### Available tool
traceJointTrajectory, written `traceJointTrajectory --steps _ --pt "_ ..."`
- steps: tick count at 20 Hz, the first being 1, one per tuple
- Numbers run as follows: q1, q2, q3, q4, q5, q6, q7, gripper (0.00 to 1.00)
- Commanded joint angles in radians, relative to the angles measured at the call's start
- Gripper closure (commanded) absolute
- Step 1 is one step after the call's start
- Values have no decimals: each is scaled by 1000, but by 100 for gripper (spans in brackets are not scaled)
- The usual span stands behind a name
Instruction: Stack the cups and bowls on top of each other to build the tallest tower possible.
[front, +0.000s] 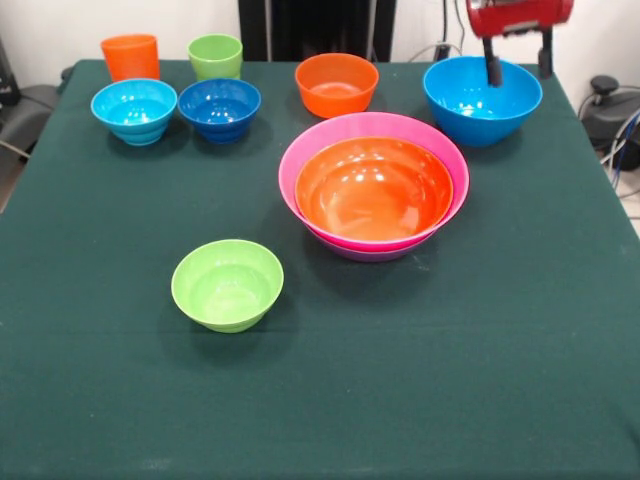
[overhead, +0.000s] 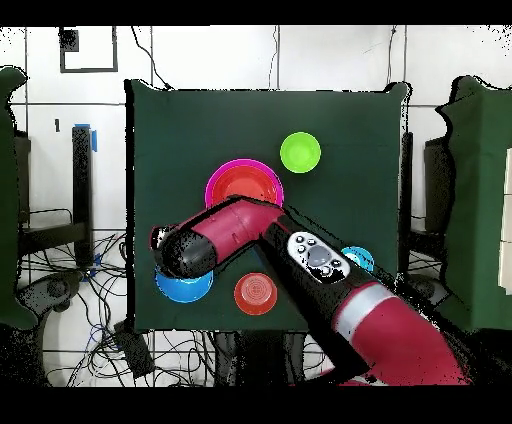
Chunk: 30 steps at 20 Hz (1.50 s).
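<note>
My gripper (front: 519, 62) is open at the far right, just above the big blue bowl (front: 482, 100). One finger (front: 493, 66) hangs over the bowl's inside and the other is just off its right rim. The tower (front: 372, 190) stands mid-table: the wide orange bowl nested in the pink bowl (front: 310, 150), with a purple rim (front: 372, 254) below. The small lime-green bowl (front: 227, 284) stands alone at the near left. At the far edge are the orange cup (front: 130, 57), green cup (front: 215, 56), light-blue bowl (front: 134, 110), dark-blue bowl (front: 219, 108) and small orange bowl (front: 337, 84).
In the overhead view my arm (overhead: 250, 235) crosses above the tower (overhead: 244, 186) and hides part of the big blue bowl (overhead: 183, 287). The dark green table cloth (front: 450, 380) covers the table. Cables and gear lie off the table's right edge.
</note>
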Motion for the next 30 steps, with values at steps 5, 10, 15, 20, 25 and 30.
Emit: traceJointTrajectory --steps 5,10,15,20,25,30 --pt "-144 89 349 127 22 106 -457 0" --pt "-22 -113 111 202 -15 -56 -39 0" --pt "295 -247 -389 206 140 -18 598 0" --pt "509 -236 -672 183 223 -64 833 0" --pt "558 -250 -750 207 265 -98 853 0" --pt "538 -237 -741 190 251 -106 842 0"
